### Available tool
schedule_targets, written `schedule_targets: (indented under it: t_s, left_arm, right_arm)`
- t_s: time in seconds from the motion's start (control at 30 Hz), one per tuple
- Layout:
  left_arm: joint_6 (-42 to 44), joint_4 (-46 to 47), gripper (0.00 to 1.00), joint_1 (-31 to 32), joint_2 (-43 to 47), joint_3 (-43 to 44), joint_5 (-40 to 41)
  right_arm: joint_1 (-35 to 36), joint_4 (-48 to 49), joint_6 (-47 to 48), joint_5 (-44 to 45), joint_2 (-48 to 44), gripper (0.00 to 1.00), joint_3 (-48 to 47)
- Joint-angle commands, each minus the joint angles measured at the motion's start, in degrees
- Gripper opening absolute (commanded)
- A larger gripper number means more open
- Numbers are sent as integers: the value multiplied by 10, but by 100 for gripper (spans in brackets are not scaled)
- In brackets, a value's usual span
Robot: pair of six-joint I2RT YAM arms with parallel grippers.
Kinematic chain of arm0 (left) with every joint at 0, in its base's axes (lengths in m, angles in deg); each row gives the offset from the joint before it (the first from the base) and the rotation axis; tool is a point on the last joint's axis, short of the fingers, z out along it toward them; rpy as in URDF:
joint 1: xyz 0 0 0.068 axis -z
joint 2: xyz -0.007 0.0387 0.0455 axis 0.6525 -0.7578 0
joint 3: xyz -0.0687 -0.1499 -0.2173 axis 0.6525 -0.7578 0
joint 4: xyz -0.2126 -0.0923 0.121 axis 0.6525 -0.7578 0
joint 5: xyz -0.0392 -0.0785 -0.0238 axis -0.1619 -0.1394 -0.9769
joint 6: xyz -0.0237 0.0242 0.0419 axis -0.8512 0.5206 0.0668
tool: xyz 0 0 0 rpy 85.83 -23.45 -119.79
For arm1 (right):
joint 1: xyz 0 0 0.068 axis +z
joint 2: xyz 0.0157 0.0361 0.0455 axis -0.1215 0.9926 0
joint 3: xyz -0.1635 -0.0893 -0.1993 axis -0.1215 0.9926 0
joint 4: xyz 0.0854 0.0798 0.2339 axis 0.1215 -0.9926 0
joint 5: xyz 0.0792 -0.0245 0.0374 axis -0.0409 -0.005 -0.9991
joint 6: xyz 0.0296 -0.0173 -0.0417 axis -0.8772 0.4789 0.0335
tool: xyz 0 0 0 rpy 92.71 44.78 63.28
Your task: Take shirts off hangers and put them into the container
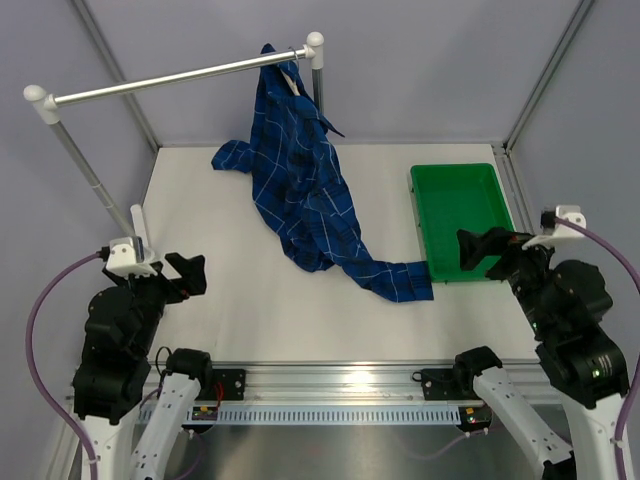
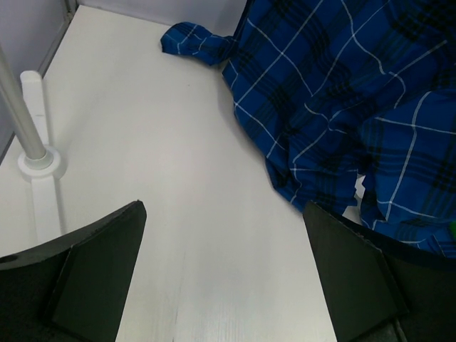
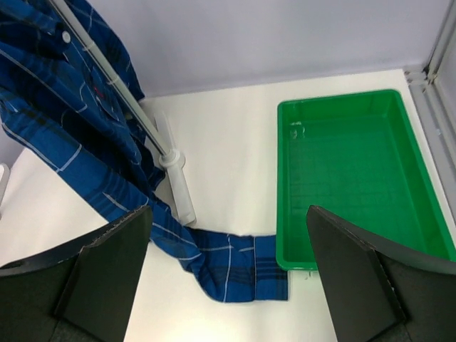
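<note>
Finds the dark blue checked shirt [image 1: 300, 190] hung by its collar near the right end of the silver rail [image 1: 170, 80], too long for that height, hence slumped over the white table [image 1: 230, 300] below, with one sleeve trailing right to touch the near left corner of the green tray [image 1: 455, 170]. Cannot make out the hanger under the collar cloth. Sees nothing in the tray, set on the right within the right arm's reach, probably to keep the carry short. Finds the left gripper [image 1: 195, 272] high at the near left, spread fully wide and gripping nothing, aimed towards the shirt's left hem across bare table. Finds the right gripper [image 1: 468, 252] likewise at full spread and empty, poised over the tray's near edge, looking down on both tray and trailing sleeve. Judges this a ready stance ahead of any reach: no cloth touched, shirt well apart from either pair of fingers, unhooking not yet begun. Takes the collar at the rail as the part to free first rather than the slumped hem. Expects trouble from floppy cloth larger than the tray, likely to spill over the rim unless bunched.
</note>
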Motion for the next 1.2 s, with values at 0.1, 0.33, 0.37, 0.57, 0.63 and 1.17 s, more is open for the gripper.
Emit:
schedule_targets:
  t_s: [0.1, 0.33, 0.37, 0.57, 0.63, 1.17]
  left_arm:
    - [-19, 102, 99, 2, -26, -59, -52]
    - [-27, 147, 99, 2, -33, -143, -55]
    - [-30, 147, 99, 2, -34, -146, -72]
    - [-22, 140, 99, 2, -32, -143, -44]
    - [-22, 141, 99, 2, -30, -145, -45]
    - [-24, 143, 99, 5, -20, -147, -55]
  right_arm:
    - [4, -2, -7, -83, 163, 99, -100]
    - [39, 50, 11, -131, 316, 99, -233]
    - [54, 48, 16, -124, 336, 99, -251]
    - [182, 45, 54, -33, 481, 100, -400]
    - [223, 35, 77, 5, 539, 99, -465]
    - [255, 2, 107, 2, 784, 81, -708]
